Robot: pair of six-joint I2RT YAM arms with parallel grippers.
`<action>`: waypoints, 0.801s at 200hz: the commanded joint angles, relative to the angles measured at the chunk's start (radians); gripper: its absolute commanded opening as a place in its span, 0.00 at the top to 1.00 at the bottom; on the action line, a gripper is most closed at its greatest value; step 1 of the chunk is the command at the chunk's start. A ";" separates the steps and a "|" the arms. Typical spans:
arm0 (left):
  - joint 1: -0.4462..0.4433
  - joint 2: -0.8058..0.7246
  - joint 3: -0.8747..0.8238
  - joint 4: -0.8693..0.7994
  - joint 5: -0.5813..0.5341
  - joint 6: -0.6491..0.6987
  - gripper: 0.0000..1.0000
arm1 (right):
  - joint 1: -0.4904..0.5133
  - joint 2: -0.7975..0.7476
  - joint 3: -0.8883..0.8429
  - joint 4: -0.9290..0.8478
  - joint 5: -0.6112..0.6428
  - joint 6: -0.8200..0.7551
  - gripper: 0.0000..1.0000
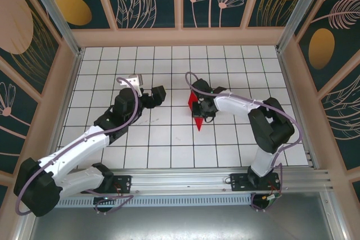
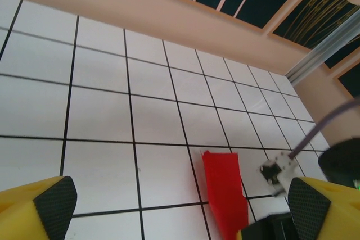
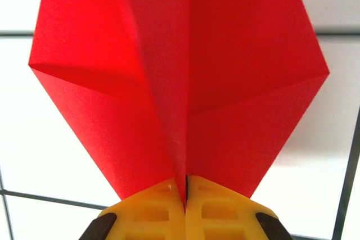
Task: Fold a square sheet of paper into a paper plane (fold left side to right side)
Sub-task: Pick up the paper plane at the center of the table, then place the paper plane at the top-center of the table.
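– Starting at the left, what is the room like?
– Dark teal wall panels [image 1: 34,37] with pale leaf and flower drawings, set in light wooden frames, close in three sides. The table [image 1: 140,139] is white tiles with thin black grid lines, and an aluminium rail [image 1: 197,179] runs along its near edge.
– And the left gripper?
– The left gripper [image 1: 156,96] hovers over the tiles left of centre, jaws spread wide with nothing between them. Its wrist view shows tiles and the red paper plane beyond the gap.
– Where is the paper plane?
– The paper plane [image 1: 198,122] sits near the middle of the table, just right of that gripper, with its point toward the near edge. The right gripper [image 1: 201,108] is clamped on it. In the right wrist view the yellow fingers [image 3: 152,209] press together on the red centre fold, and the wings spread to either side.
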 commanded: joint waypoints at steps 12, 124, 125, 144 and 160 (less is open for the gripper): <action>0.006 -0.063 -0.045 0.058 -0.057 0.088 0.02 | -0.091 0.085 0.236 -0.087 -0.005 -0.085 1.00; 0.006 -0.115 -0.092 0.081 -0.091 0.165 0.01 | -0.221 0.593 0.951 -0.440 -0.002 -0.229 1.00; 0.006 -0.115 -0.092 0.080 -0.092 0.165 0.01 | -0.222 0.593 0.951 -0.441 -0.002 -0.230 1.00; 0.006 -0.114 -0.090 0.078 -0.098 0.168 0.02 | -0.220 0.604 0.940 -0.447 -0.002 -0.238 1.00; 0.006 -0.112 -0.090 0.077 -0.101 0.169 0.01 | -0.220 0.613 0.933 -0.452 -0.007 -0.240 1.00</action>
